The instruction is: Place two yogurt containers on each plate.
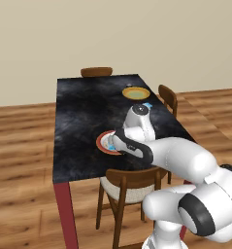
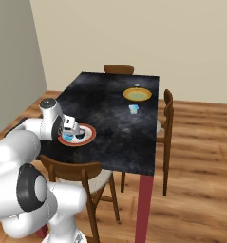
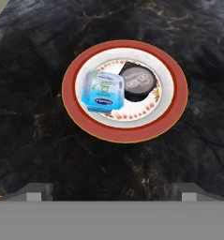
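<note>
Yogurt containers (image 3: pixel 102 91), blue and dark-topped, touch on the red-rimmed plate (image 3: pixel 174 112) beneath the wide, empty tool (image 3: pixel 111 190).

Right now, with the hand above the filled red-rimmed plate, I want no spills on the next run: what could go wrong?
The open gripper hangs right above the red-rimmed plate; dipping while leaving could knock the blue cup or the dark-topped cup, which sit touching.

The loose blue cup stands near the yellow plate, so a wide approach might bump that plate.

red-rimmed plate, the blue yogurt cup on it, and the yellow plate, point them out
red-rimmed plate (image 3: pixel 176 101), hand view, right rim
blue yogurt cup (image 3: pixel 101 91), hand view, lid
yellow plate (image 2: pixel 137 94), right base view, centre
</note>
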### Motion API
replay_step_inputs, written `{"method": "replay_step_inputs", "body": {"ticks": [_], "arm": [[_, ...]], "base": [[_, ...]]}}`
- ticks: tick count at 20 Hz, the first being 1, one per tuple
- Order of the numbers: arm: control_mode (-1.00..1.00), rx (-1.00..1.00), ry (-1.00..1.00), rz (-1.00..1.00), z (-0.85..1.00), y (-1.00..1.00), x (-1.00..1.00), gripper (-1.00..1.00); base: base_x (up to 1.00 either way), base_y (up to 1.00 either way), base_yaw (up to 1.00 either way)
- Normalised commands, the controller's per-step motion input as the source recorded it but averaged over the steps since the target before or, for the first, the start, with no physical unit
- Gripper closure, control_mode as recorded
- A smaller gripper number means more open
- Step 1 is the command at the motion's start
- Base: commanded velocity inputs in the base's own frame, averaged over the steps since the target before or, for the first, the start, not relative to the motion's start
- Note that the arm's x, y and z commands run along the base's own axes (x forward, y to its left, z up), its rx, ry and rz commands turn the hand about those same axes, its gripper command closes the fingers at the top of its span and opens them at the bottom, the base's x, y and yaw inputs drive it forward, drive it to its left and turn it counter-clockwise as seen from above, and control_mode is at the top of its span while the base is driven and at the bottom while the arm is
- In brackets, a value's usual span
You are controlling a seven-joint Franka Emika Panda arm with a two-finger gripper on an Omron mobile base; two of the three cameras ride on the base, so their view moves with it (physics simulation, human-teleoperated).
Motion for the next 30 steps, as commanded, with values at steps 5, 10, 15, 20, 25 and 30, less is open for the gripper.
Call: {"method": "replay_step_inputs", "body": {"ticks": [5, 10, 15, 20, 25, 30], "arm": [[1.0, 0.0, 0.0, 0.0, 0.0, 0.0, 0.0, -1.0], [1.0, 0.0, 0.0, 0.0, 0.0, 0.0, 0.0, -1.0], [1.0, 0.0, 0.0, 0.0, 0.0, 0.0, 0.0, -1.0], [1.0, 0.0, 0.0, 0.0, 0.0, 0.0, 0.0, -1.0], [1.0, 0.0, 0.0, 0.0, 0.0, 0.0, 0.0, -1.0], [1.0, 0.0, 0.0, 0.0, 0.0, 0.0, 0.0, -1.0]], "base": [[0.0, 0.0, 0.0], [-0.05, 0.0, 0.0], [-0.29, -0.6, -0.17], [-0.12, -0.99, -0.27], [0.02, -1.0, -0.17], [0.29, -0.99, 0.0]]}}
